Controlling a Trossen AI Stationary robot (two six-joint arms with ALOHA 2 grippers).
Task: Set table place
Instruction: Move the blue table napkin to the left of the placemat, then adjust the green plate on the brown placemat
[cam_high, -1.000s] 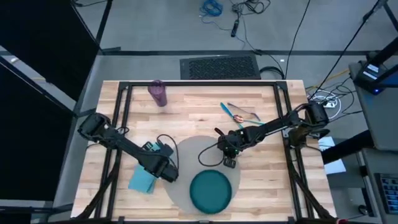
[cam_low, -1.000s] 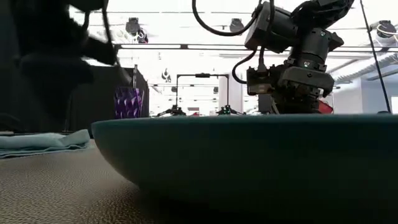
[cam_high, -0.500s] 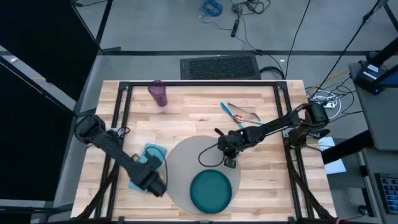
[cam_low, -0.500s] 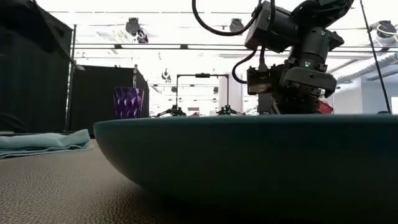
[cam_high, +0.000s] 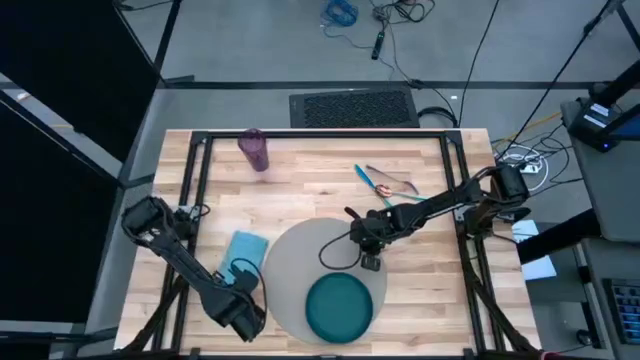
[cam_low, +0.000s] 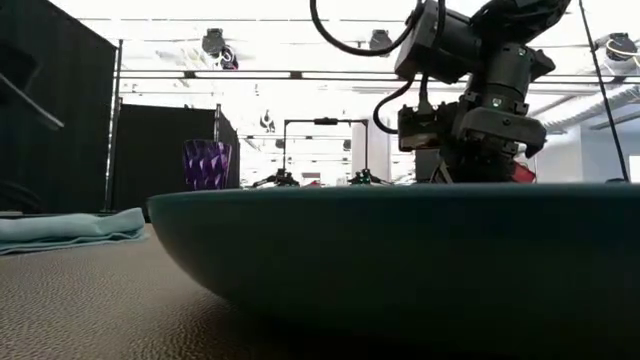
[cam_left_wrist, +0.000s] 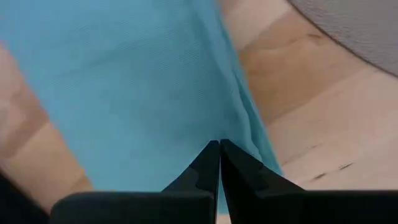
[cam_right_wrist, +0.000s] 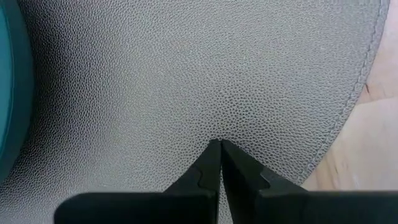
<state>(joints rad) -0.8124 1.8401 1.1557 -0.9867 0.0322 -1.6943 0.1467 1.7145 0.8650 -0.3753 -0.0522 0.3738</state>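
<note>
A round grey-beige mat (cam_high: 300, 250) lies on the table (cam_high: 425, 290), and a teal plate (cam_high: 338, 307) sits on the mat's near part. A light-blue napkin (cam_high: 246, 250) lies flat to the mat's left. My left gripper (cam_high: 242, 317) is near the table's near edge, shut and empty, and its wrist view looks down on the napkin (cam_left_wrist: 143, 93). My right gripper (cam_high: 368, 262) is shut over the mat's right part (cam_right_wrist: 186, 74), just beyond the plate (cam_right_wrist: 9, 93). Teal-handled cutlery (cam_high: 380, 181) and a purple cup (cam_high: 253, 148) rest farther back. My left gripper's shut tips (cam_left_wrist: 219, 146) point down at the napkin; I cannot tell whether they touch it. My right gripper's shut tips (cam_right_wrist: 220, 144) point down at the mat's surface; whether they touch it cannot be told, and the plate's rim hides them in the low view.
Bare wood lies right of the mat (cam_high: 430, 250) and between the cup and the cutlery. The black frame (cam_high: 325, 132) borders the table. In the low view the plate's wall (cam_low: 400, 260) fills the foreground, with the cup (cam_low: 207, 165) and napkin (cam_low: 70, 228) behind it.
My left gripper has drawn back toward the table's near edge, off the napkin's middle, and its arm has left the low view. The napkin lies where it was.
</note>
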